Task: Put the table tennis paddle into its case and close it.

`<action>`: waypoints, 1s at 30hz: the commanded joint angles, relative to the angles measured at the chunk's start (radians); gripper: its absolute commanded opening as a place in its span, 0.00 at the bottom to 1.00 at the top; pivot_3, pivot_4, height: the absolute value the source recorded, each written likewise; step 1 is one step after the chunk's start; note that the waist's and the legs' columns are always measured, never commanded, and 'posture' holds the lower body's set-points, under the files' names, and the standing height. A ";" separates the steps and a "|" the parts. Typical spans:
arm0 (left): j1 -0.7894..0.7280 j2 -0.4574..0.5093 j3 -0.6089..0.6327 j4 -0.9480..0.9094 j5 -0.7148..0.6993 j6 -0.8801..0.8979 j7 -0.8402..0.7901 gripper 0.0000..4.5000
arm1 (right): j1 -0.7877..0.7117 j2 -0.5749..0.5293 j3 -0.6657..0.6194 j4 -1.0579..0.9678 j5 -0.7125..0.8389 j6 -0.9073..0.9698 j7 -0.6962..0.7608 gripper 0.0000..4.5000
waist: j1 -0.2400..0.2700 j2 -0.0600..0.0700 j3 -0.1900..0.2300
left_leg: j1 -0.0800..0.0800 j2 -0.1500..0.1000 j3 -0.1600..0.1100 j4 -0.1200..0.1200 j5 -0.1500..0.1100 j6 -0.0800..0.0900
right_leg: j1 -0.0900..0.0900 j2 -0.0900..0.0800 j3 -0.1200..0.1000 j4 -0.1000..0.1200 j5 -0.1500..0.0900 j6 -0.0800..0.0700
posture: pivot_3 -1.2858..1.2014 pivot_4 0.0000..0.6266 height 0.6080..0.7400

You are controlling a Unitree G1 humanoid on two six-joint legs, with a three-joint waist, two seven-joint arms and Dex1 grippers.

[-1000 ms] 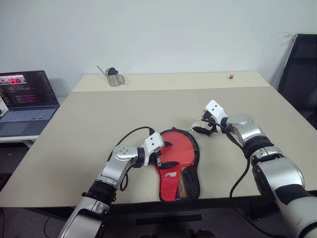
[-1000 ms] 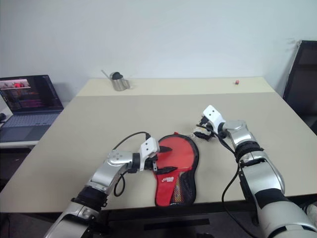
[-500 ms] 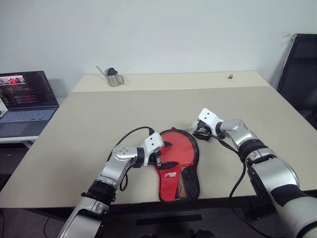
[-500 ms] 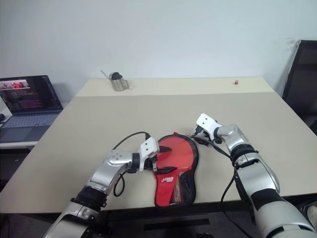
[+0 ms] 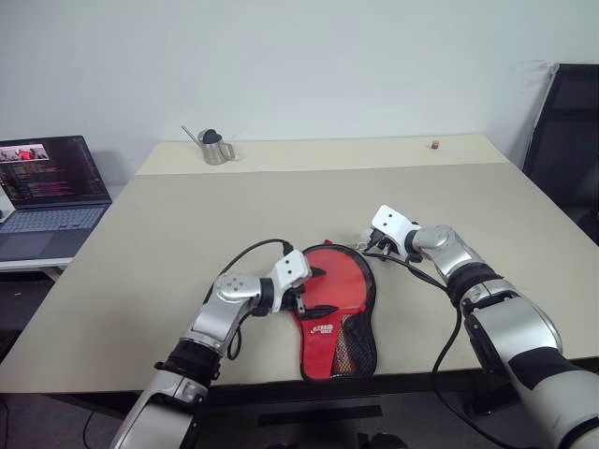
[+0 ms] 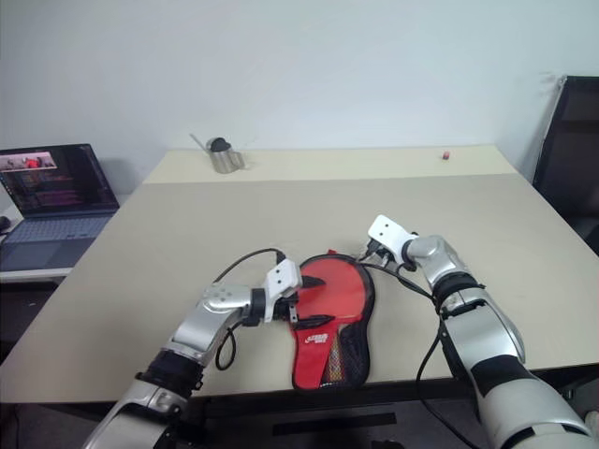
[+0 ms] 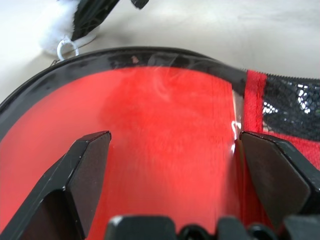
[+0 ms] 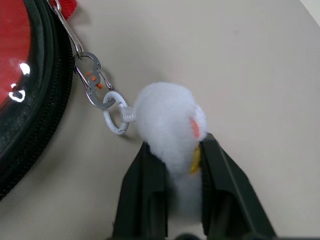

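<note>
Since the case (image 5: 335,304) was soft and limp, our left fingers (image 7: 90,165) stood apart, bracing it, while our right fingers (image 8: 150,185) clamped its fluffy white charm (image 8: 170,125) to pull the zip.

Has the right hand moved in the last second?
Yes. The right hand has shifted left toward the case, and is now shut on the white fluffy charm clipped to its rim.

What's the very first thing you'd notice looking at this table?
The bright red, black-edged paddle-shaped fabric case near the front edge of the beige table, with the open left gripper resting over its red face. Next, the right gripper by the case's round end, pinching a fluffy white charm clipped to the case by a metal ring.
</note>
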 commanded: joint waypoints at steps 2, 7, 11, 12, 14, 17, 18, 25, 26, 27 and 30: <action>0.019 -0.026 -0.114 0.110 0.067 -0.002 -0.059 1.00 | -0.003 0.023 -0.013 -0.027 0.014 -0.016 0.005 0.06 | 0.000 0.003 -0.004 | 0.000 -0.001 0.000 0.000 0.000 0.000 | 0.000 0.000 0.000 0.000 0.000 0.000 | 0.52 0.24 1.00; 0.003 -0.026 -0.155 0.221 0.122 -0.071 -0.074 1.00 | 0.014 0.021 -0.020 -0.054 0.022 -0.012 0.014 0.06 | 0.002 0.007 -0.012 | 0.002 -0.004 0.000 0.000 0.000 0.001 | 0.002 0.000 0.000 -0.001 0.000 0.000 | 0.52 0.24 1.00; -0.006 -0.021 -0.177 0.293 0.159 -0.129 -0.073 1.00 | 0.050 0.005 -0.027 -0.116 0.032 0.004 0.040 0.06 | 0.003 0.009 -0.015 | 0.013 -0.004 -0.001 -0.003 -0.001 0.002 | 0.014 0.000 -0.001 -0.003 0.000 0.000 | 0.52 0.24 1.00; -0.007 -0.021 -0.179 0.305 0.160 -0.135 -0.075 1.00 | 0.062 -0.001 -0.027 -0.137 0.033 0.010 0.050 0.06 | 0.003 0.009 -0.015 | 0.018 -0.004 -0.001 -0.004 -0.002 0.003 | 0.020 0.000 -0.001 -0.004 -0.001 0.001 | 0.52 0.24 1.00; -0.007 -0.021 -0.181 0.322 0.161 -0.144 -0.081 1.00 | 0.101 -0.022 -0.022 -0.199 0.033 0.028 0.080 0.06 | 0.002 0.009 -0.017 | 0.021 -0.005 -0.001 -0.004 -0.002 0.004 | 0.022 0.000 0.000 -0.004 -0.001 0.001 | 0.52 0.24 1.00; -0.008 -0.026 -0.179 0.341 0.157 -0.147 -0.089 1.00 | 0.173 -0.072 -0.015 -0.315 0.026 0.064 0.114 0.05 | 0.004 0.010 -0.019 | 0.021 -0.005 -0.003 -0.004 -0.002 0.004 | 0.023 0.000 -0.001 -0.004 -0.001 0.002 | 0.52 0.24 1.00; -0.009 -0.028 -0.177 0.346 0.153 -0.146 -0.092 1.00 | 0.195 -0.090 -0.015 -0.357 0.026 0.080 0.127 0.05 | 0.004 0.011 -0.020 | 0.021 -0.005 -0.003 -0.003 -0.002 0.004 | 0.023 0.000 -0.001 -0.004 -0.002 0.002 | 0.52 0.24 1.00; -0.026 -0.049 -0.181 0.399 0.160 -0.159 -0.097 1.00 | 0.353 -0.229 -0.023 -0.703 0.032 0.222 0.239 0.05 | 0.014 0.016 -0.025 | 0.021 -0.007 -0.004 -0.003 -0.003 0.004 | 0.025 -0.001 -0.002 -0.004 -0.004 0.006 | 0.52 0.24 1.00; -0.030 -0.053 -0.181 0.408 0.161 -0.162 -0.097 1.00 | 0.373 -0.245 -0.025 -0.751 0.034 0.245 0.252 0.05 | 0.016 0.017 -0.025 | 0.021 -0.007 -0.004 -0.003 -0.003 0.004 | 0.025 -0.002 -0.002 -0.005 -0.006 0.009 | 0.52 0.24 1.00; -0.033 -0.056 -0.181 0.415 0.162 -0.165 -0.098 1.00 | 0.396 -0.262 -0.028 -0.802 0.039 0.268 0.264 0.05 | 0.017 0.016 -0.026 | 0.022 -0.007 -0.004 -0.003 -0.003 0.005 | 0.026 -0.002 -0.002 -0.005 -0.006 0.010 | 0.52 0.24 1.00; -0.051 -0.068 -0.181 0.446 0.167 -0.176 -0.100 1.00 | 0.468 -0.321 -0.040 -0.962 0.051 0.336 0.309 0.05 | 0.025 0.017 -0.026 | 0.022 -0.008 -0.004 -0.003 -0.003 0.005 | 0.026 -0.003 -0.002 -0.005 -0.007 0.011 | 0.52 0.24 1.00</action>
